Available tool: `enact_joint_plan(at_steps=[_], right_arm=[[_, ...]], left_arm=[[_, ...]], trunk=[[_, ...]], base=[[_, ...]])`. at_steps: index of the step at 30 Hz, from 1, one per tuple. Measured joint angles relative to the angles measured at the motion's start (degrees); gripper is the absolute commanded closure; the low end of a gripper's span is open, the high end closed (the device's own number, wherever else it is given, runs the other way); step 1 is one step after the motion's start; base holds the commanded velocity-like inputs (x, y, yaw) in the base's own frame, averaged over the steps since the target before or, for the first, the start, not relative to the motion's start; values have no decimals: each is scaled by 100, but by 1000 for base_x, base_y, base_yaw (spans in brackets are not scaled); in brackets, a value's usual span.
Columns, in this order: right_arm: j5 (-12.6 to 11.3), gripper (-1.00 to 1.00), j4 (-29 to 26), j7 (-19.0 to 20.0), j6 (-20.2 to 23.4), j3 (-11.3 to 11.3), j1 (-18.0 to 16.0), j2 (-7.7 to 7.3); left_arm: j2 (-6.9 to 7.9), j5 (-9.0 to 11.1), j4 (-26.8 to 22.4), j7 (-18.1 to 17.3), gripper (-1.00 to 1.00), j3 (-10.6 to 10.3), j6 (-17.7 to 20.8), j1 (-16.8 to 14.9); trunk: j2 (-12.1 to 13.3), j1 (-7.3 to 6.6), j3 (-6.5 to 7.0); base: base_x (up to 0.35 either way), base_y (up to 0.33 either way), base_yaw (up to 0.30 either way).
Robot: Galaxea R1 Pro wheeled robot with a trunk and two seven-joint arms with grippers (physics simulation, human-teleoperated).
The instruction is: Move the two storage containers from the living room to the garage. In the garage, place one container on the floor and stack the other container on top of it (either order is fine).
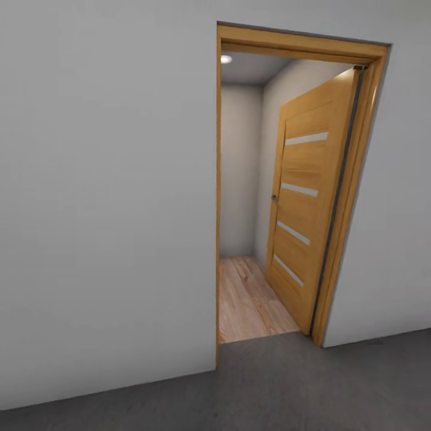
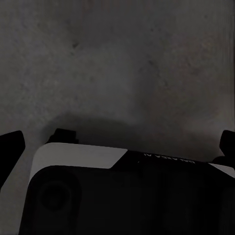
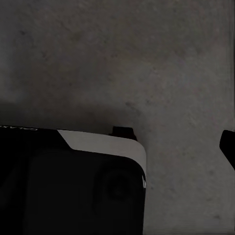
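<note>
Grey floor [image 1: 335,389] | open door [image 1: 305,209] | pincer jaws cut off

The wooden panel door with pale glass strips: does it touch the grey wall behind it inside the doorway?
Cannot tell. In the head view the wooden panel door stands swung inward, close to the grey wall, but its far edge hides any gap or contact.
</note>
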Motion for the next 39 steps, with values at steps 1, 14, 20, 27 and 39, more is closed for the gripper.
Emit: enact_joint_plan(at_steps=[1, 14, 20, 27, 39], right_arm=[[0, -100, 0, 0, 0, 0, 0, -1], [8, -100, 0, 0, 0, 0, 0, -2], [9, -100, 0, 0, 0, 0, 0, -2], [9, -100, 0, 0, 0, 0, 0, -2], [25, -100, 0, 0, 0, 6, 0, 0]], left_arm=[[0, 0, 0, 0, -100, 0, 0, 0], [0, 0, 0, 0, -100, 0, -7, 0], [0, 0, 0, 1, -100, 0, -6, -2], [0, 0, 0, 0, -100, 0, -7, 0], [-8, 0, 0, 0, -100, 0, -14, 0]], trunk=[[0, 0, 0], [0, 0, 0], [0, 0, 0], [0, 0, 0], [0, 0, 0]], base=[[0, 0, -294], [0, 0, -294], [0, 0, -294], [0, 0, -294], [0, 0, -282]])
